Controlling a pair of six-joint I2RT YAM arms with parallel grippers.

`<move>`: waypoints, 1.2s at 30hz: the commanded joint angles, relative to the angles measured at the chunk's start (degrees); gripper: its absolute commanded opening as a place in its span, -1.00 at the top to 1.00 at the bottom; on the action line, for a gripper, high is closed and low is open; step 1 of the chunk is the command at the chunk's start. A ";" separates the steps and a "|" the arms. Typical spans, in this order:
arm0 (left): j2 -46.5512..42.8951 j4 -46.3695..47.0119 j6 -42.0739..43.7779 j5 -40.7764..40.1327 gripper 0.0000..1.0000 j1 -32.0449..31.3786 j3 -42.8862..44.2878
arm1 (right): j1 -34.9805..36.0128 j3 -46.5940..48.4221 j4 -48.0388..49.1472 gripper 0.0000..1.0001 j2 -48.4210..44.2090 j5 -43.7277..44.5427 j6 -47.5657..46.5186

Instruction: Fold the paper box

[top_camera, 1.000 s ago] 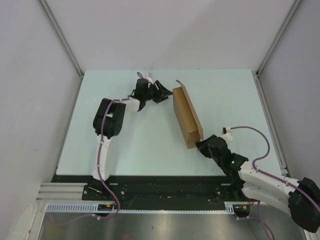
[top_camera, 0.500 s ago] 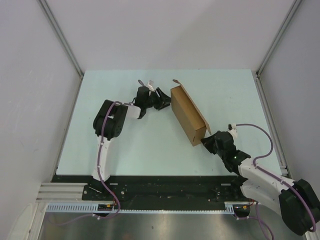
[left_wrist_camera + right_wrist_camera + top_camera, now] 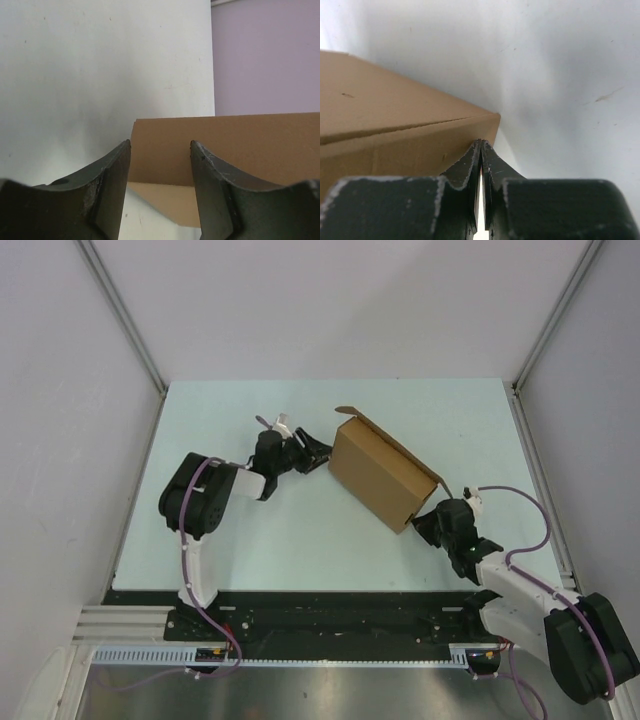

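Observation:
The paper box [image 3: 385,475] is a brown cardboard box lying askew at mid-table, one flap [image 3: 352,413] sticking up at its far corner. My left gripper [image 3: 318,453] stands open just left of the box's far end. In the left wrist view the box [image 3: 250,145] fills the space beyond the open gripper [image 3: 160,142], not between its fingers. My right gripper [image 3: 428,523] is shut at the box's near right corner. In the right wrist view its gripper [image 3: 481,142] tips rest against the box [image 3: 385,115] side wall, holding nothing.
The pale green table [image 3: 250,540] is fenced by grey walls with metal posts [image 3: 125,320] at the back corners. A black rail [image 3: 330,615] runs along the near edge by the arm bases.
The box has swung and tipped so its broad face now shows from above. The right gripper followed its near corner to the right. The left arm drew back leftward.

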 commanded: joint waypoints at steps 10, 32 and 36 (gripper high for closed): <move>-7.04 0.66 3.48 -1.06 -0.13 -2.26 -12.94 | 0.09 1.12 -6.47 0.78 -7.85 3.14 -4.61; -12.57 -2.51 5.24 -3.44 -0.15 -2.70 -12.48 | -1.75 2.18 -6.75 0.72 -8.48 5.16 -6.63; -15.38 -1.28 5.07 -3.44 -0.15 -4.19 -16.97 | -2.72 2.53 -5.51 0.72 -7.52 4.55 -7.34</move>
